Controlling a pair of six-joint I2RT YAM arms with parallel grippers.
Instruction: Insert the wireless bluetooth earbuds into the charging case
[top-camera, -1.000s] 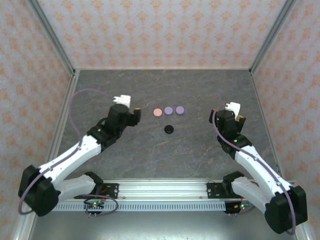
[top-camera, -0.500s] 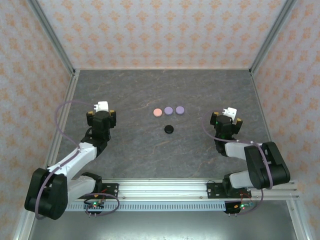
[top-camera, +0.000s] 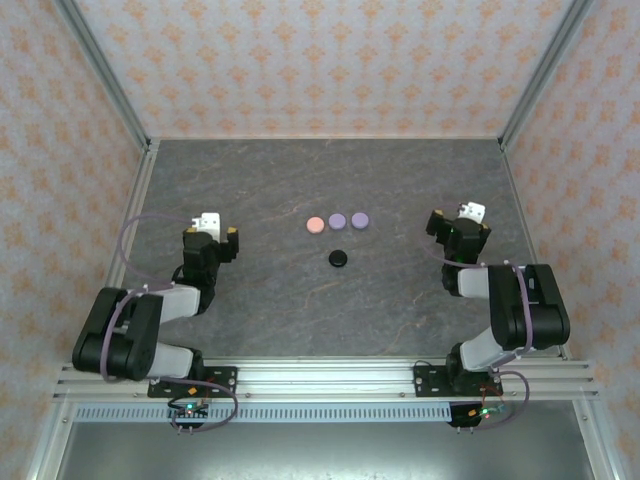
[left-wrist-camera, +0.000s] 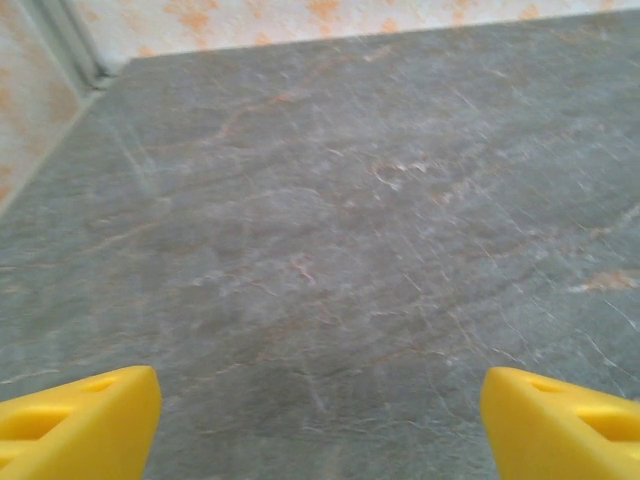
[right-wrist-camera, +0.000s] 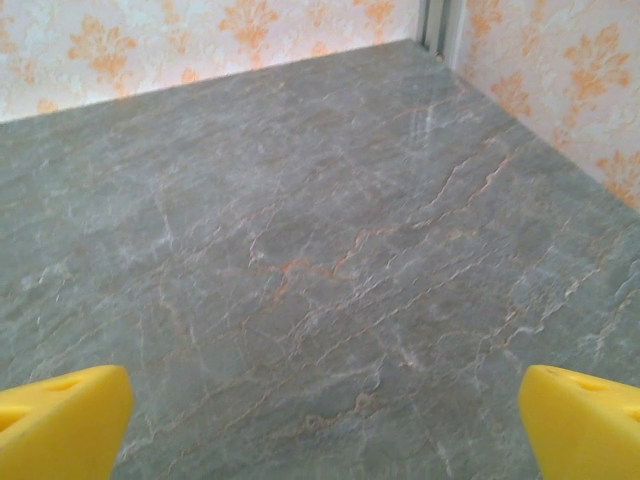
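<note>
Four round disc-shaped charging cases lie mid-table in the top view: a pink one (top-camera: 314, 225), two lilac ones (top-camera: 337, 220) (top-camera: 360, 219), and a black one (top-camera: 339, 258) nearer the arms. All look shut. The earbuds are out of view. My left gripper (top-camera: 210, 230) sits well to the left of the cases, over bare table. Its yellow fingers (left-wrist-camera: 80, 420) stand far apart in the left wrist view, so the left gripper (left-wrist-camera: 320, 410) is open and empty. My right gripper (top-camera: 460, 222) is off to the right of the cases. The right gripper (right-wrist-camera: 325, 415) is also open over bare stone.
The grey marbled tabletop (top-camera: 300, 300) is walled by patterned panels, with metal posts (top-camera: 120, 110) at the back corners. Both arms are folded back close to their bases on the front rail (top-camera: 320, 375).
Both arms have drawn back and folded toward their bases. The left gripper moved left, away from the cases, and the right one turned and settled. The cases have not moved.
</note>
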